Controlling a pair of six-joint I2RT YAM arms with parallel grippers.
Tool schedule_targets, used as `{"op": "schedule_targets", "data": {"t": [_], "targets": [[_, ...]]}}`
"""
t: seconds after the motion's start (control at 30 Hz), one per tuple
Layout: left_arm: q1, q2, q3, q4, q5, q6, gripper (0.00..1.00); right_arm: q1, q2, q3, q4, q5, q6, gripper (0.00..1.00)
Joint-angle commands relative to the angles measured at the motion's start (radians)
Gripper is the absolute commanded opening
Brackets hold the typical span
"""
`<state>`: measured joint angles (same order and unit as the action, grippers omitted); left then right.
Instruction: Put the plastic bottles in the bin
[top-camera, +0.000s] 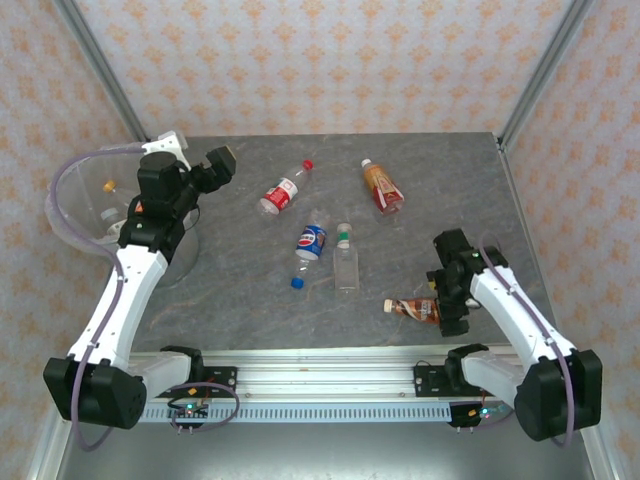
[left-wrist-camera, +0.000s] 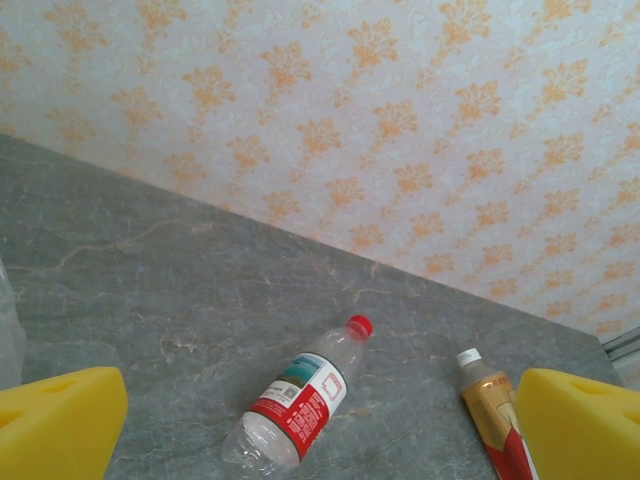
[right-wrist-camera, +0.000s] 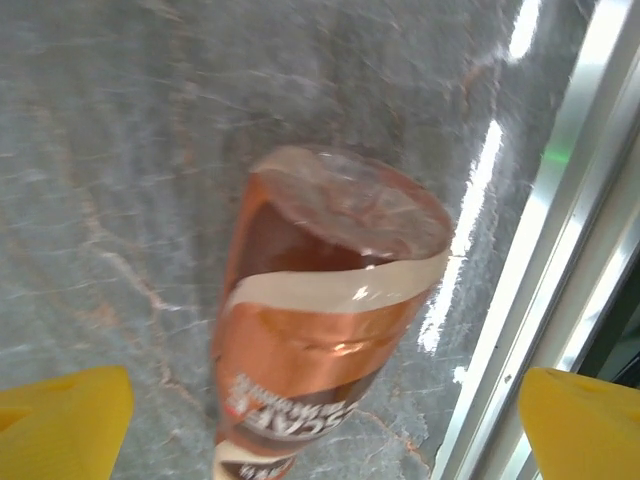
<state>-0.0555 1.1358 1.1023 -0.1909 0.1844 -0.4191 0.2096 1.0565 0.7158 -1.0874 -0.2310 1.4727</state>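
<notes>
Jaws on both arms stood wide apart, clamped on nothing. Seen from its wrist, the right gripper (right-wrist-camera: 325, 412) hung over a brown bottle (right-wrist-camera: 320, 300), which lay between the yellow fingers (right-wrist-camera: 60, 425) with a gap on either side. The bottle's glossy coppery label wrapped a clear body, and its rounded base pointed to 12 o'clock. From above, that bottle lay at 4 o'clock on the grey, marble-veined table (top-camera: 450, 200), close to the metal rail (top-camera: 330, 372). The left gripper (left-wrist-camera: 320, 425) hung at 10 o'clock beside the bin (top-camera: 57, 205), a round translucent tub with a crinkled clear liner. It faced a red-labelled bottle (left-wrist-camera: 300, 405) with a red cap and a gold-labelled bottle (left-wrist-camera: 490, 410) with a white cap, both lying flat ahead of its fingers. Near the table's middle lay a blue-labelled bottle (top-camera: 310, 245) and, just beside it, a clear green-capped bottle (top-camera: 345, 265).
</notes>
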Motion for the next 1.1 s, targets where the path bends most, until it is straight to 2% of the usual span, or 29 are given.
{"op": "schedule_targets", "data": {"t": [0.0,0.2,0.4,0.63,0.9,1.07], "targets": [[-0.003,0.01,-0.001,0.03,0.017,0.021,1.0,-0.025,-0.024,-0.09,0.135,-0.063,0.136,0.99],[-0.003,0.021,0.015,-0.002,-0.003,0.04,1.0,-0.083,-0.005,-0.09,0.145,0.036,0.097,1.0],[-0.003,0.034,0.028,-0.013,0.009,0.035,1.0,-0.1,0.027,-0.193,0.306,-0.045,0.167,0.97],[-0.003,0.039,0.034,-0.027,0.009,0.031,1.0,-0.138,0.051,-0.208,0.322,-0.005,0.106,0.94],[-0.002,0.053,0.043,-0.036,0.019,0.026,1.0,-0.151,0.042,-0.256,0.371,0.009,0.091,0.84],[-0.003,0.06,0.045,-0.035,0.027,0.023,1.0,-0.153,0.024,-0.258,0.381,0.014,0.068,0.72]]}}
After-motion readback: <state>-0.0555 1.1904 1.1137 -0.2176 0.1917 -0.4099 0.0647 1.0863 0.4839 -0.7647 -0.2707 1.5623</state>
